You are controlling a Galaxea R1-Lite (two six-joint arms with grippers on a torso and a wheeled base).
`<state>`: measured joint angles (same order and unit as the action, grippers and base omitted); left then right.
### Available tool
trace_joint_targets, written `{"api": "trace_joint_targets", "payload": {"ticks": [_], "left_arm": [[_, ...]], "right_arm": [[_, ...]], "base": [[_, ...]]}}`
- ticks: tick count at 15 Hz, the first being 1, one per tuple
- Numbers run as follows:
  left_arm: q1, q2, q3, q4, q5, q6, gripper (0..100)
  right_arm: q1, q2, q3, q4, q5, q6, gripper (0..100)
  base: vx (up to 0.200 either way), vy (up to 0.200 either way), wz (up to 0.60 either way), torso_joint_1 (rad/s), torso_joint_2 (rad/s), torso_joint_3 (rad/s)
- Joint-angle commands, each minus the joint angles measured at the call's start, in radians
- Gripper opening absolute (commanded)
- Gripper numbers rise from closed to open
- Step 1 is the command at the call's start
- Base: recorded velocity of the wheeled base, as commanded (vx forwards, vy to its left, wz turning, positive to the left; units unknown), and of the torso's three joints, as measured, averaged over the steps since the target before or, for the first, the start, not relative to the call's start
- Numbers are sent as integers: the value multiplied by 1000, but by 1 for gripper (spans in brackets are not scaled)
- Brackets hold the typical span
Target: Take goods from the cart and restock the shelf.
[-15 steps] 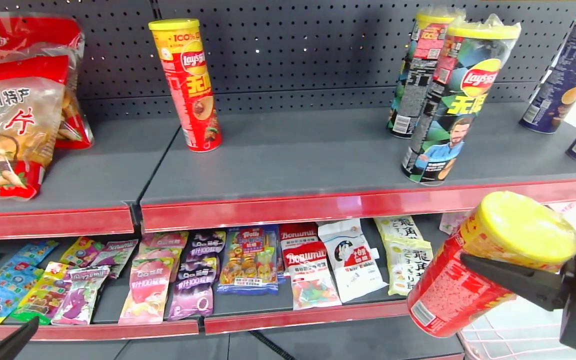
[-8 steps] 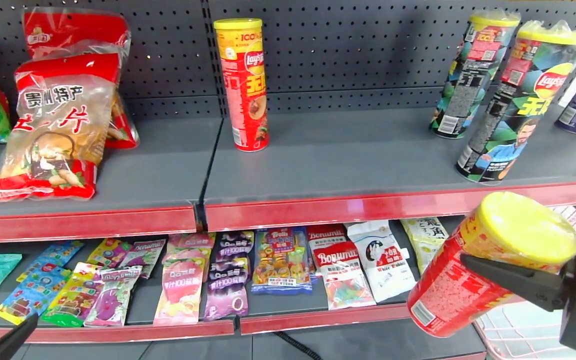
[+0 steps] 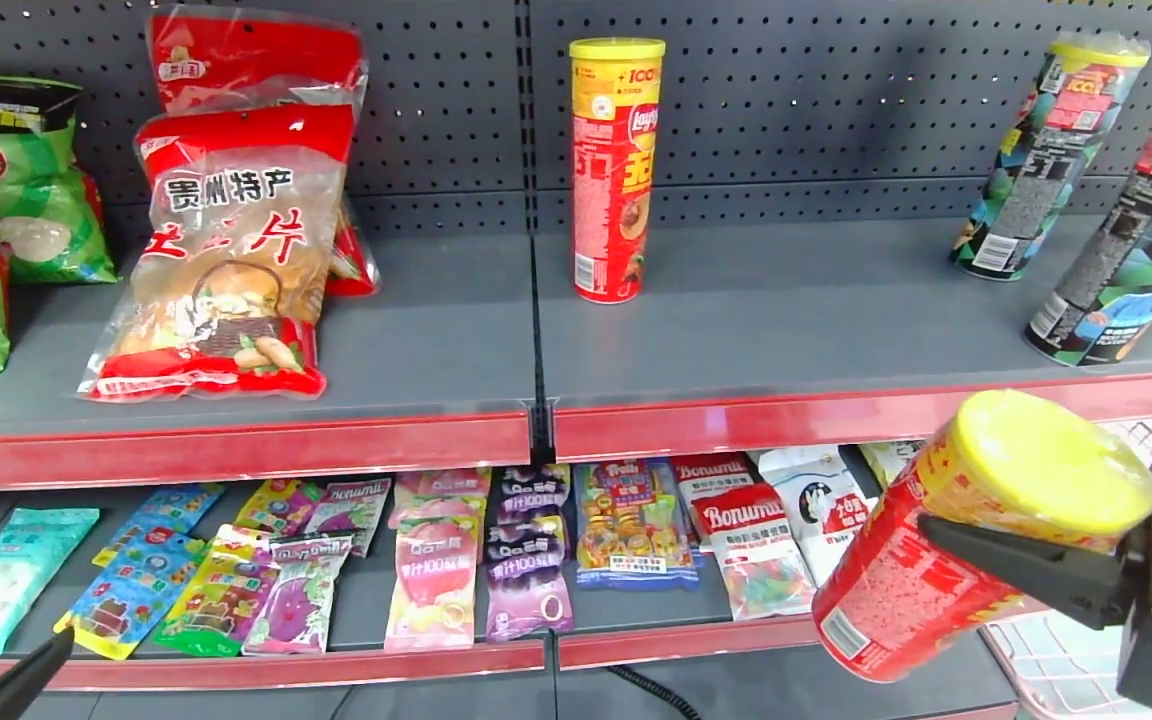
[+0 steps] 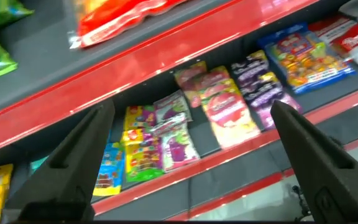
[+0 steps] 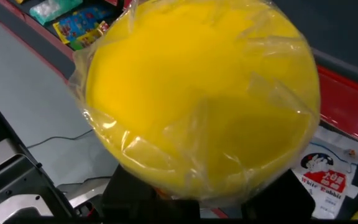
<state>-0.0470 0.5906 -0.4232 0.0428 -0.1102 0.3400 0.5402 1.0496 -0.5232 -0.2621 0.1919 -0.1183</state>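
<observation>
The grey metal shelf point(image 3: 736, 330) with red edge strips stood before you. The red cylindrical crisp can point(image 3: 896, 590) with a yellow plastic lid hung tilted before the shelf's lower tier, pinched by your right gripper point(image 3: 966, 520). Your left gripper point(image 4: 188, 155), fingers spread, faced that tier.

A dark grey pegboard back panel point(image 3: 786, 100) rises behind the upper shelf point(image 3: 736, 320), a flat grey metal board in two sections that meet at a narrow seam point(image 3: 535, 330) running from the panel to the front edge. A glossy red strip point(image 3: 236, 450) faces that front edge and catches pale glints of light, and a like strip point(image 3: 236, 672) runs along the front edge of the lower shelf point(image 3: 636, 605) beneath it. Below lies a smooth grey floor point(image 5: 11, 68) with a thin black cable point(image 5: 61, 138) trailing across it.
</observation>
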Motion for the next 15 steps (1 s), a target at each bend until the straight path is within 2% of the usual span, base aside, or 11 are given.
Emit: {"api": "trace_joint_targets", "payload": {"ticks": [1,2,6,15], "left_arm": [[3,1,1,2,1,4,100],[4,3,1,2,3,4,100],[3,26,-2,-1,3,4,100],[3,28,7,-14,1,5,100]], "right_arm": [[0,1,-9,-2,0,0,0],[0,1,-18,0,1,0,0],[0,9,-63,0,1,2,0],[0,-19,-80,7,15,-37,0]], "base": [[0,0,0,0,0,0],[0,0,0,0,0,0],[200,0,0,-6,0,0],[0,0,0,0,0,0]]}}
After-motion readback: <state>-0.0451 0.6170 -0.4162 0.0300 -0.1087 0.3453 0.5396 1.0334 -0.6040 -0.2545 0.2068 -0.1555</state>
